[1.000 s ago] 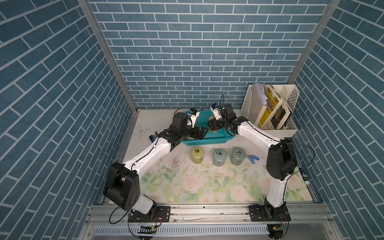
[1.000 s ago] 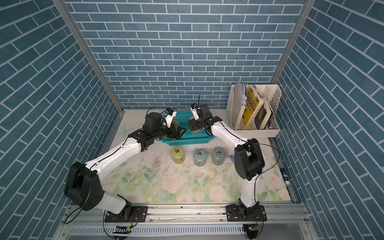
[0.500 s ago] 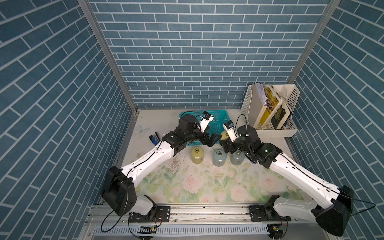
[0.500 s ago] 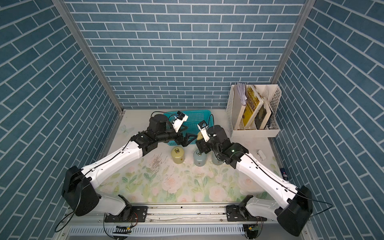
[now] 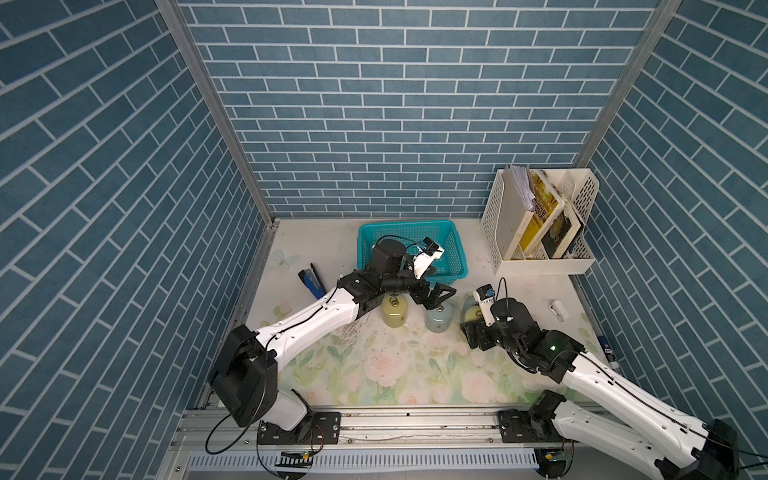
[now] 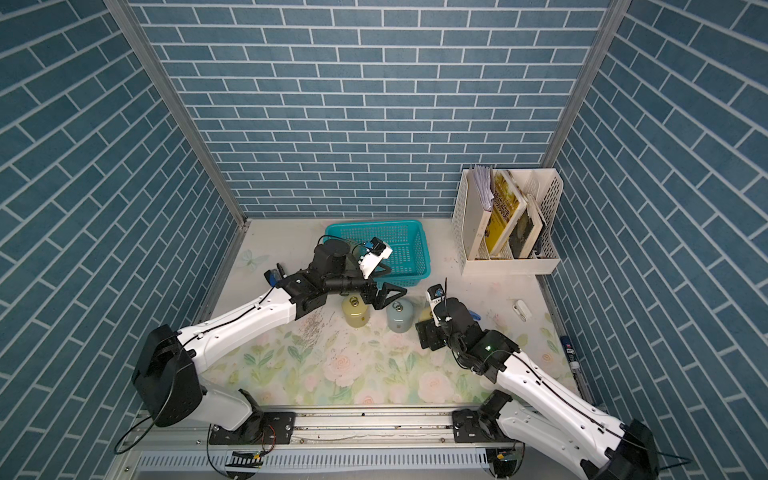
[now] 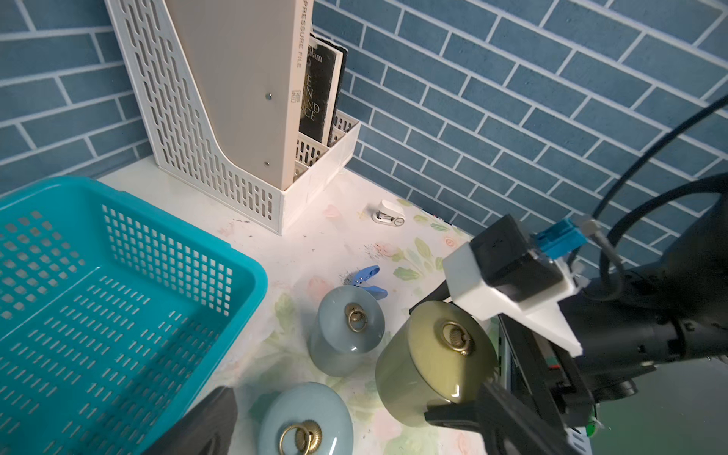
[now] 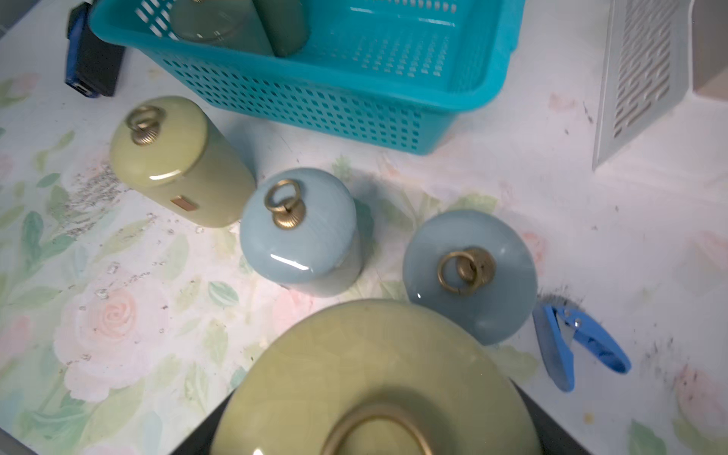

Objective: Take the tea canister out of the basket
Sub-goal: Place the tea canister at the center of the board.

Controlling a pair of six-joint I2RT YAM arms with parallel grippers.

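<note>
While the left gripper point(image 5: 440, 280) hangs wide-jawed and empty at the near rim of the teal basket point(image 5: 405, 225) at 12 o'clock, a yellow-green canister point(image 5: 394, 313), a pale blue canister point(image 5: 438, 320) and a grey-blue canister point(image 8: 468, 275) stand before it. At 5 o'clock from the basket, outside it, the right gripper point(image 7: 435, 360) is clamped on the olive tea canister point(image 8: 374, 366); white file rack point(image 5: 490, 216) at 2 o'clock.

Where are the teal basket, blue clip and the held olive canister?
Teal basket point(image 5: 405, 225): in a top view, back rim.
Blue clip point(image 8: 555, 346): right wrist view, handle.
Held olive canister point(image 7: 429, 366): left wrist view, lid.
</note>
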